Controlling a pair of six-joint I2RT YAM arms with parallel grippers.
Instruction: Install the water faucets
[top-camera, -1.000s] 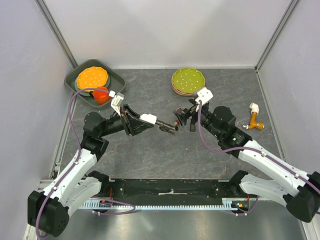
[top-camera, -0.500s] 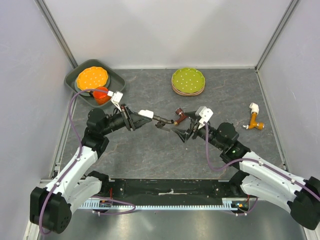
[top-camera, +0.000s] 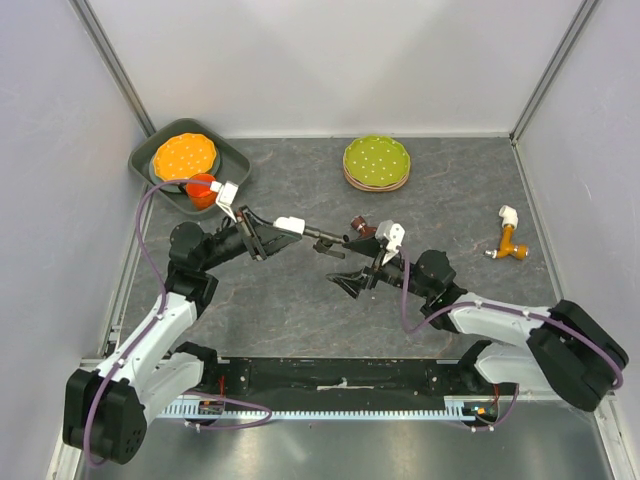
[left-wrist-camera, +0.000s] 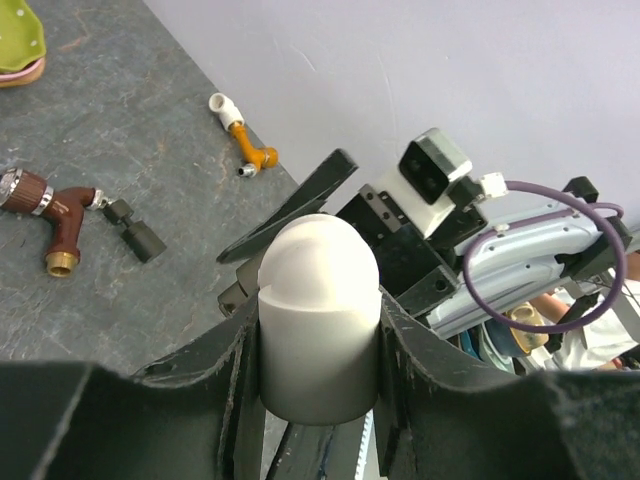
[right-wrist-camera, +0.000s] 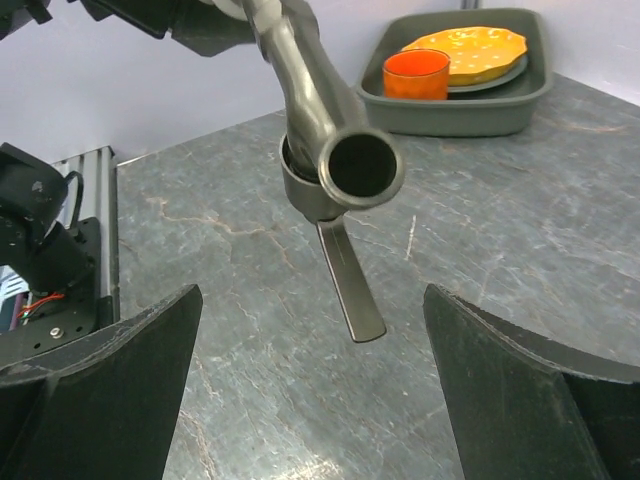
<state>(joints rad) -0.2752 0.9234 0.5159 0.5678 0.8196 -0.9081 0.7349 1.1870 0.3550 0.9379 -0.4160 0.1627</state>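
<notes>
My left gripper (top-camera: 283, 231) is shut on the white domed end (left-wrist-camera: 318, 300) of a dark grey bent water faucet (top-camera: 322, 237), held level above the table and pointing right. In the right wrist view its open spout (right-wrist-camera: 356, 165) and flat lever (right-wrist-camera: 350, 280) hang just ahead. My right gripper (top-camera: 350, 282) stands wide open below and near of the spout, with nothing between its fingers (right-wrist-camera: 110, 370). A reddish-brown faucet (top-camera: 360, 228) lies on the table behind it, a small dark piece (left-wrist-camera: 135, 230) beside it. A white elbow on an orange fitting (top-camera: 510, 236) lies far right.
A grey tray (top-camera: 232, 160) at the back left holds an orange plate (top-camera: 184, 155) and an orange cup (top-camera: 203, 190). Green dotted plates (top-camera: 376, 160) are stacked at the back middle. Walls close in the left, back and right sides.
My right gripper has drawn back from the grey faucet's tip toward the near side and lowered, uncovering the reddish-brown faucet. The left gripper and its faucet shifted slightly back.
</notes>
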